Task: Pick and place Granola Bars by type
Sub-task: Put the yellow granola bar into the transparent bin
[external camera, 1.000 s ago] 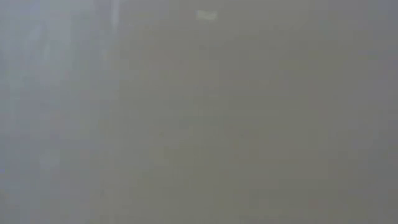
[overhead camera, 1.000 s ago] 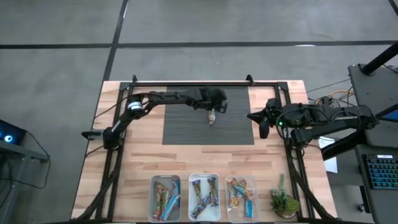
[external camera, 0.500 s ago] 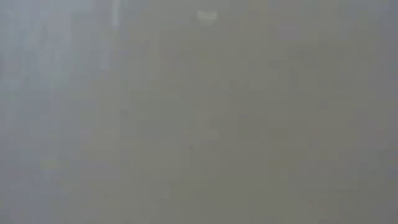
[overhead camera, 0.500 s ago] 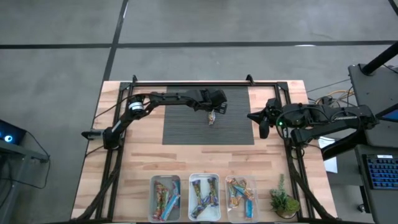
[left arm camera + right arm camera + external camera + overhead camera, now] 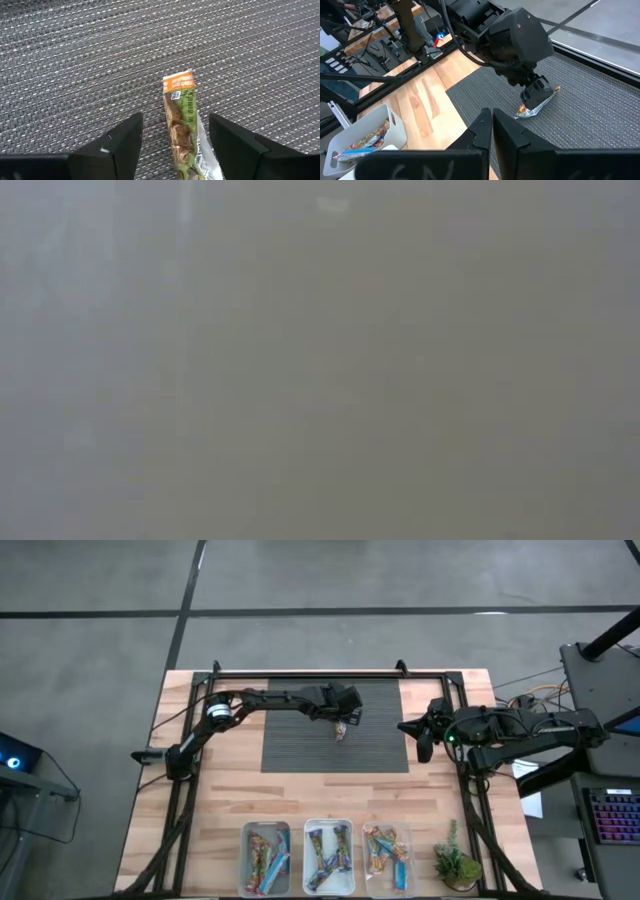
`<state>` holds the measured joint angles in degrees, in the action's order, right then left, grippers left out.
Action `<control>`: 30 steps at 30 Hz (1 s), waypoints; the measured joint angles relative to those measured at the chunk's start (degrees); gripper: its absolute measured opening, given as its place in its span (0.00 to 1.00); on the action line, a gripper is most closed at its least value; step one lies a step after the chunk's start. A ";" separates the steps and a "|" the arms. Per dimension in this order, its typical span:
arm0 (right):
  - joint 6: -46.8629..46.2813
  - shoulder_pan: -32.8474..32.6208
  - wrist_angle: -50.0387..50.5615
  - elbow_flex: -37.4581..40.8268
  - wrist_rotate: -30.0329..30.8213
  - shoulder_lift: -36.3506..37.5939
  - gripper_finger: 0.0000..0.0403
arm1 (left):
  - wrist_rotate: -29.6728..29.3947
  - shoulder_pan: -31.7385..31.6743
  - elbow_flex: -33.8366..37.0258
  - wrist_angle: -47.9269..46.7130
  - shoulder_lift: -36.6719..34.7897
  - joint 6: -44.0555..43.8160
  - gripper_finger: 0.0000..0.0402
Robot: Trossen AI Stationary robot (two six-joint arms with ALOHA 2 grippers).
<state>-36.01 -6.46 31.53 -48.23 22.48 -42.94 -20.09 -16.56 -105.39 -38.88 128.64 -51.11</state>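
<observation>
Grey woven mat [image 5: 335, 726] lies across the far middle of a pale wooden desk [image 5: 220, 795], and a single granola bar [image 5: 341, 729] rests flat on it. The left gripper [image 5: 345, 718] hangs directly above this bar, its fingers spread wide to either side. In the left wrist view the two dark fingers [image 5: 120, 142] frame the bar [image 5: 183, 122] without touching it; the wrapper is green with an orange end and a silvery edge, and the mat [image 5: 75, 60] fills everything behind it. The right wrist view shows the left gripper [image 5: 538, 92] from the side, its tips just at the wrapper [image 5: 536, 104], with the bar lying on the mat beneath them.

The right gripper [image 5: 421, 736] waits beside the mat's edge, well apart from the left gripper, its fingers [image 5: 487, 131] pressed together with nothing between them.

Far from both grippers, along the near edge of the desk, three bins sit in a row: a left bin [image 5: 265, 859], a middle bin [image 5: 327, 857] and a right bin [image 5: 388, 859], each holding several bars in shiny mixed-colour wrappers. A small potted plant [image 5: 456, 864] stands just beside the right bin.

The low view is a uniform grey blur and shows nothing recognisable.
</observation>
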 joint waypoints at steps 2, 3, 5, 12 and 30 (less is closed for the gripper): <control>0.00 0.00 0.00 0.00 0.00 0.00 0.02 | 0.01 0.00 0.25 0.70 0.00 -0.01 0.52; 0.00 0.00 0.00 0.00 0.00 0.00 0.02 | 0.03 0.00 0.34 0.95 0.00 -0.02 0.52; 0.00 0.00 -0.02 0.00 -0.02 0.02 0.02 | 0.06 0.00 0.40 1.69 0.00 -0.01 0.52; 0.00 0.00 -0.02 0.00 -0.04 0.01 0.02 | 0.56 0.00 0.82 2.36 -0.04 -0.05 0.52; 0.00 0.00 -0.04 0.00 -0.15 0.00 0.02 | 1.56 -0.24 4.33 5.19 -0.11 -1.52 0.52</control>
<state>-36.01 -6.46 31.48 -48.23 22.33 -42.94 -18.53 -16.80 -101.07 -33.69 128.53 -52.63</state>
